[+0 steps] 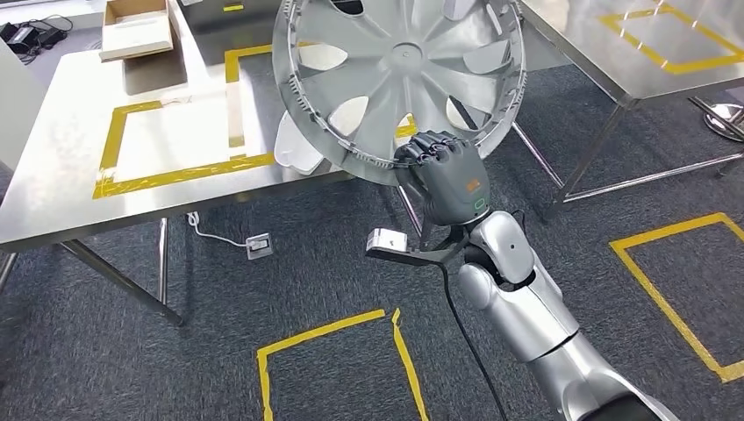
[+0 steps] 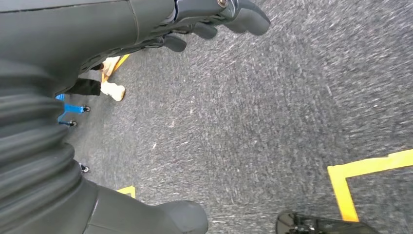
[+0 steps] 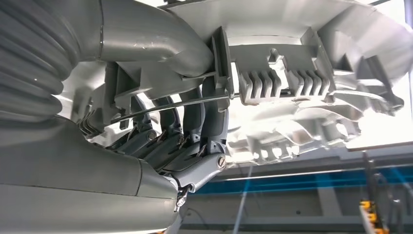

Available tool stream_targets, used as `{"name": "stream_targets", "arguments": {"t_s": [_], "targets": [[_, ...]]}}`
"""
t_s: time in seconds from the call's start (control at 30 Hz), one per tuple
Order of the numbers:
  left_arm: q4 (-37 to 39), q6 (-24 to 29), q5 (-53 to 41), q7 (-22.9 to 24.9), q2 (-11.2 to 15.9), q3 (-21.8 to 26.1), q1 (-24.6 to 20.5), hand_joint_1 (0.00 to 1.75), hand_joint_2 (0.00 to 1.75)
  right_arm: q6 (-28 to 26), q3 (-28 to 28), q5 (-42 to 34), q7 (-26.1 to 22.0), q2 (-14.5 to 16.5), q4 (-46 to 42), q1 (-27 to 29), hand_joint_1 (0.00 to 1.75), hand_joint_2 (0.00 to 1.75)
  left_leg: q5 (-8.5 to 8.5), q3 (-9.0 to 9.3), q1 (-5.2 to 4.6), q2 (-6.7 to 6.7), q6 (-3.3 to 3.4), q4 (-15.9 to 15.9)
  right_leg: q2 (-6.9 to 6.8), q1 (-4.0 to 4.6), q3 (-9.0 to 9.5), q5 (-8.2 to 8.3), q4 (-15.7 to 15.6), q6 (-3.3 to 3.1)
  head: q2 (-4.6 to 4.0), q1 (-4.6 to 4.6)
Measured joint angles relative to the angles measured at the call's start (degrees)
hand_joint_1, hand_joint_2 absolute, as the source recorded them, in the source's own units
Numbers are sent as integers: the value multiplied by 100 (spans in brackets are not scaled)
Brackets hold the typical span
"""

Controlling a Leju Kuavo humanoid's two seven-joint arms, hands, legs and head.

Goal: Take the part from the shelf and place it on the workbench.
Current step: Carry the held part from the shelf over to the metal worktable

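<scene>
Gripping the lower rim of the part (image 1: pixel 399 79), my right hand (image 1: pixel 446 175) has its dark fingers (image 3: pixel 195 122) curled over the edge and the thumb (image 3: pixel 160 36) pressed on the opposite face; the right wrist view confirms the ribbed back of the rim is clamped between them. The part is a silver wheel cover, held up nearly flat-on to the head camera, and it overlaps the near edge of the counter (image 1: pixel 53 210) without resting on it.

My left hand (image 2: pixel 214 19) hangs low over the carpet, fingers loosely apart, holding nothing.

I judge the step in hand to be the carry: the part is off the shelf and not yet set down. Relative to the part, the yellow taped rectangle (image 1: pixel 175 171) on the counter lies to its left and just beyond its lower edge; a cardboard box (image 1: pixel 136 26) sits farther back on the same counter.

The next move calls for swinging the part left over that rectangle, tilting it flat, and lowering until it bears on the counter before I release. Risk: the single-edge grip may let the part pivot.
</scene>
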Motion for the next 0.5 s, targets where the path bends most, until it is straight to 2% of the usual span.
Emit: {"name": "stream_targets", "arguments": {"t_s": [0.03,0.1,0.13,0.17,0.2,0.27,0.3,0.33,0.37,0.43,0.5], "targets": [[0,0,-2,8,-1,-1,1,0,175,3,-1,-3,8,-22,-37,12,175,175,-137,-161,7,8,-19,316,-3,-3,38,-22,-9,-36,0,-6],[2,-5,-15,25,-3,-3,4,0,175,3,-1,-1,10,-53,-86,37,175,175,-416,-636,9,17,-45,1140,3,7,97,-78,-8,-78,0,-15],[2,-15,-34,37,-3,-5,10,0,175,3,-1,2,16,-67,-103,61,175,175,-445,-836,10,17,-50,1421,12,12,136,-111,-8,-82,0,-15],[3,-30,-62,51,-3,-11,17,0,175,4,-1,4,26,-81,-117,94,175,175,-349,-930,9,17,-47,1485,21,15,187,-148,-8,-77,0,-16],[3,-48,-95,63,-3,-26,22,0,175,5,-1,10,45,-97,-138,136,175,175,-131,-903,9,18,-38,1299,29,17,252,-193,-7,-65,0,-16],[3,-73,-144,66,2,-71,27,0,175,14,-3,44,84,-128,-192,213,175,175,391,-612,5,19,-4,507,33,23,379,-294,0,-25,0,-14],[2,-79,-153,54,4,-90,24,0,175,22,-4,73,96,-140,-222,233,175,175,538,-464,-2,20,21,141,37,31,412,-339,12,5,0,-19],[2,-79,-149,34,5,-100,20,0,175,34,-5,104,97,-146,-249,239,175,175,590,-375,-9,19,48,-78,42,41,421,-368,18,35,0,-15],[1,-77,-132,11,5,-103,15,0,175,51,-5,135,90,-149,-270,236,175,175,560,-339,-22,18,79,-158,47,46,416,-385,17,69,0,-11],[0,-57,-79,-31,2,-104,7,0,175,100,-4,179,64,-147,-303,209,175,175,525,-321,-23,17,151,-188,50,38,425,-414,5,138,0,2],[-2,-20,-48,-76,-5,-103,-1,0,175,156,1,198,40,-143,-314,140,175,175,494,-264,1,14,235,-216,30,25,349,-541,214,207,0,27]]}}
